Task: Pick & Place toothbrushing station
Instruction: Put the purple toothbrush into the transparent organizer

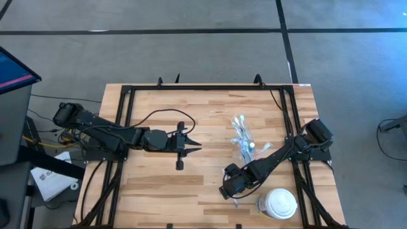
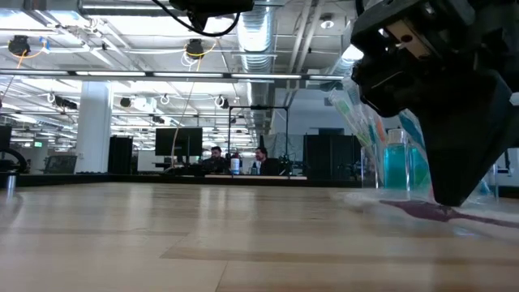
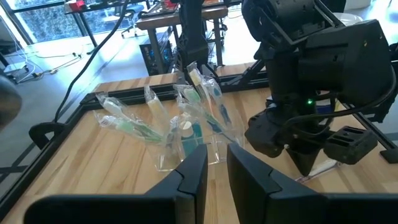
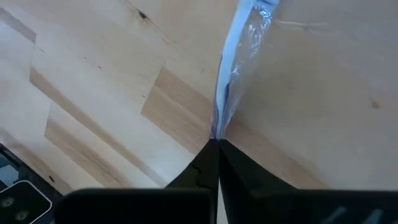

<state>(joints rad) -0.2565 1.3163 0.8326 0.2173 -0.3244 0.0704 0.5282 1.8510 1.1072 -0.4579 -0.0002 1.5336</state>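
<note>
Two arms are over the wooden table [image 1: 159,191]. Nearest the front edge, a white round lidded container [image 1: 280,203] stands at the right corner. Just beside it, toward the middle, the right gripper [image 1: 226,191] is lowered to the surface, pointing down. Its wrist view shows the fingers [image 4: 208,163] pressed together, pinching the end of a toothbrush [image 4: 239,59] in clear wrapping with a blue stripe, which lies flat on the wood and extends away from the tips. The low view shows that gripper's dark body close up, with a purplish wrapped item [image 2: 438,212] lying beneath it on the table.

Farther back on the right half stands the clear plastic cup [image 3: 193,144], upright, holding wrapped toothbrushes [image 3: 202,93] that fan outward and a small teal tube [image 3: 186,129].

Left of centre, the left gripper [image 1: 188,147] is raised and idle, aimed at the cup, well apart from it; its fingers [image 3: 198,177] are slightly spread and hold nothing.

Beyond the table, two seated people [image 2: 235,161] are at desks.
</note>
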